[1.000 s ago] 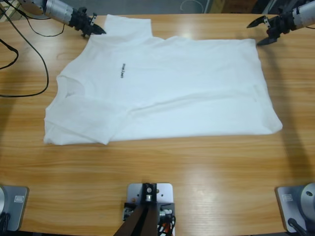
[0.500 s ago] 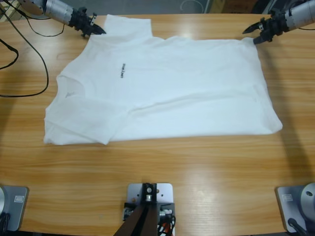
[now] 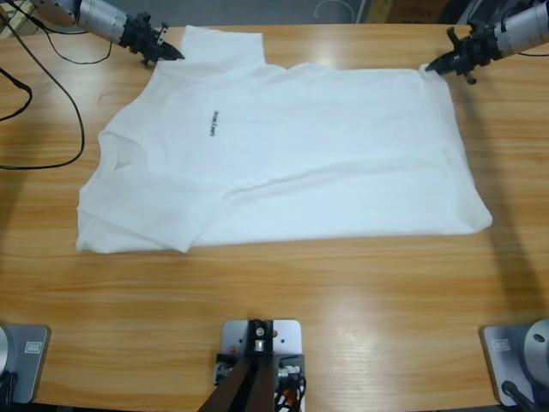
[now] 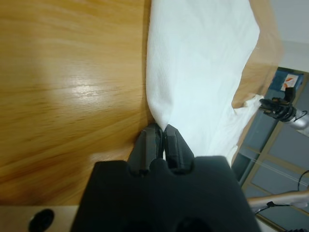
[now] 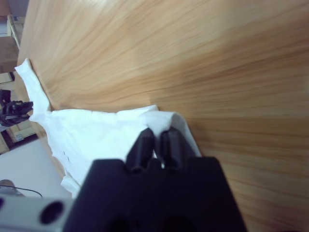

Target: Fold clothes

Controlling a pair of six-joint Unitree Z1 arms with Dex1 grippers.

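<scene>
T-shirt [image 3: 292,154] lies flat on the table [image 3: 274,292], both far corners pinched by closed left jaws [image 3: 174,54] and right jaws [image 3: 431,68]; lifting evenly should fold cleanly.

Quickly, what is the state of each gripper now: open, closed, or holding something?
Left gripper: closed on the T-shirt edge.
Right gripper: closed on a T-shirt corner.

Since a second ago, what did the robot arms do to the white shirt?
The right gripper moved in from the table's edge to the T-shirt, and its fingers closed on the shirt's far hem corner. A second ago they were open and off the cloth. The left gripper stayed shut on the shirt's edge beside the far sleeve. The shirt itself lay flat, unmoved.
</scene>
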